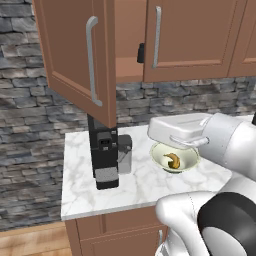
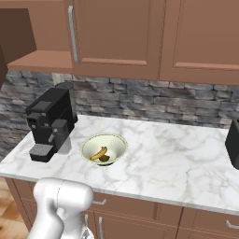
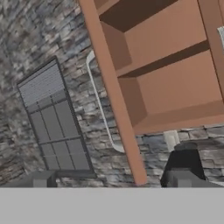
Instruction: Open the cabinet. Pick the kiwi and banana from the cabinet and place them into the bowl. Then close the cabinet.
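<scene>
Risk entry, taken with the bowl [image 2: 104,149] as landmark. Bowl: on the bench [image 2: 177,158], just beside the black coffee machine [image 2: 49,123]. Banana [image 2: 98,153]: inside the bowl. Kiwi [image 2: 105,159]: we judge the small dark lump touching the banana to be it, though it is too small to be sure. Cabinet [image 1: 150,40]: above the bowl, left door [image 1: 75,55] swung wide over the coffee machine, right door shut. Jaws: spread wide, holding nothing, facing the open door's edge and its handle [image 3: 99,105]. Remaining, by our reckoning: closing the cabinet. Hazards we list: a push landing on the thin door edge and slipping off; the arm sweeping low across the bowl and tipping the fruit out; the door stopping ajar.
</scene>
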Tool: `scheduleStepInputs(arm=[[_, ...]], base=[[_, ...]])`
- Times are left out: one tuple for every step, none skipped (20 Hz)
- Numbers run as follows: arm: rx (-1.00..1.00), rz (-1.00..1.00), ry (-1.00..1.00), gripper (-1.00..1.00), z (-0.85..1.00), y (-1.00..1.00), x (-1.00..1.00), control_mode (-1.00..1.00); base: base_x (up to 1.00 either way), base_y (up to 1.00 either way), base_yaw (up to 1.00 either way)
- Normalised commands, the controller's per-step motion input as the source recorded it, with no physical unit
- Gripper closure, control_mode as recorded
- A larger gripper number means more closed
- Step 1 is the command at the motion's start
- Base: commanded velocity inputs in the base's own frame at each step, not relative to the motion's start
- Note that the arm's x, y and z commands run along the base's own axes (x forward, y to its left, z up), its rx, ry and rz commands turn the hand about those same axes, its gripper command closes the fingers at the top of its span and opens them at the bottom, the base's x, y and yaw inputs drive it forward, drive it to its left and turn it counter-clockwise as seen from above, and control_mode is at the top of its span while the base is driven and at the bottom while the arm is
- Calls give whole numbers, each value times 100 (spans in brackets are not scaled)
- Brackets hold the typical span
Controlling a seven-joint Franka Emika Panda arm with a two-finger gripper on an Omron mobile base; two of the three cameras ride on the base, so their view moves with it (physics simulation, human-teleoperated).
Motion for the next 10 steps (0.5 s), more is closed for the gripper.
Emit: scheduleStepInputs(arm=[[0, -15, 0, -100, -22, 27, 0, -100], [0, -15, 0, -100, -23, 28, 0, -100], [0, -15, 0, -100, -24, 29, 0, -100], [0, -15, 0, -100, -26, 29, 0, -100], [0, -14, 0, -100, -25, 30, 0, -100], [0, -14, 0, -100, -26, 32, 0, -100], [0, -14, 0, -100, -25, 33, 0, -100], [0, -14, 0, -100, -27, 36, 0, -100], [0, -14, 0, -100, -27, 39, 0, -100], [0, -14, 0, -100, -26, 38, 0, -100]], base=[[0, 0, 0], [0, 0, 0], [0, 0, 0], [0, 0, 0], [0, 0, 0], [0, 0, 0], [0, 0, 0], [0, 0, 0], [0, 0, 0], [0, 0, 0]])
